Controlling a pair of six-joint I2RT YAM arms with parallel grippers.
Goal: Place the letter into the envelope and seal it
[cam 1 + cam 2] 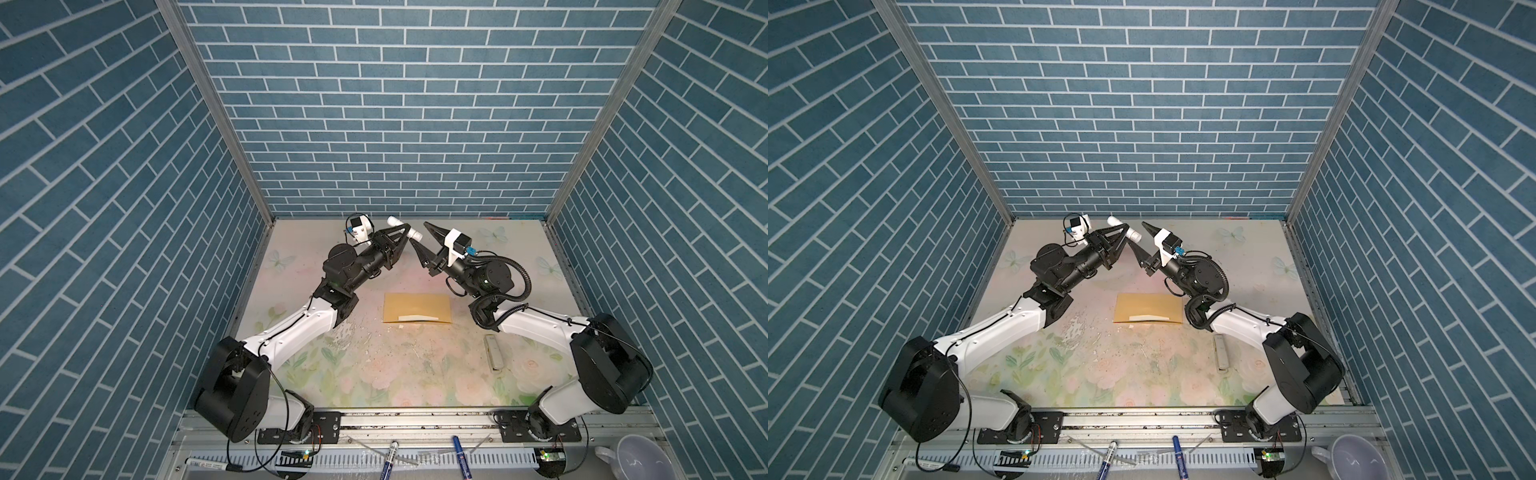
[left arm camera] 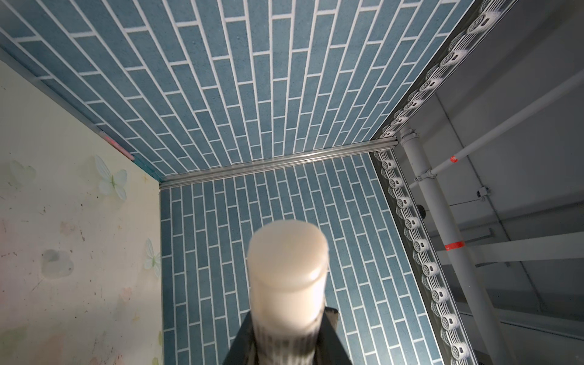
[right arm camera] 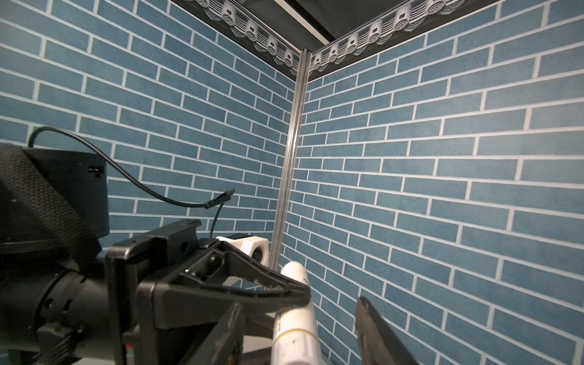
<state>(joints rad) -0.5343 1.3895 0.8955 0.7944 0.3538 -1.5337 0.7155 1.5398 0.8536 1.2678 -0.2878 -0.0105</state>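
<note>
The mustard-yellow envelope lies flat mid-table, with a pale strip along its near edge. The letter is out of view. Raised above the table's far side, my left gripper is shut on a white glue stick. My right gripper meets it from the right. Its jaws stand open on either side of the stick's free end, with a gap at each finger.
A flat grey-white bar lies on the floral mat near the right arm. Markers rest on the front rail and a white cup sits at the front right. Blue brick walls enclose three sides.
</note>
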